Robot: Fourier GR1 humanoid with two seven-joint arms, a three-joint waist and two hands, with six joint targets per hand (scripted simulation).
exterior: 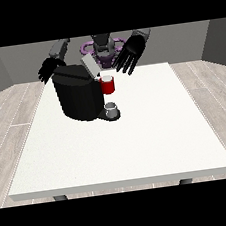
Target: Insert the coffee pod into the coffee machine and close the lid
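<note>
1. large white rectangular table: flat top that carries the machine towards its far left part.
2. black boxy coffee machine: stands on the table at the view's left of centre; its grey lid is tilted up and open, so the closing step is not yet done. a red thing at the machine sits at its front, under the lid.
3. hand at the view's right: black, raised above the far table edge, just right of the lid; fingers spread and straight, released, holding and touching nothing.
4. hand at the view's left: black, behind the machine's upper left corner; fingers look splayed and empty; whether it touches the machine cannot be told.
5. small grey thing: cup-shaped, on the machine's base plate below the red thing; it cannot be told for certain that this is the pod. if it is, it is judged light, stiff and smooth-walled, so likely to slip; best pinched across its sides between thumb and fingers, kept upright.
</note>
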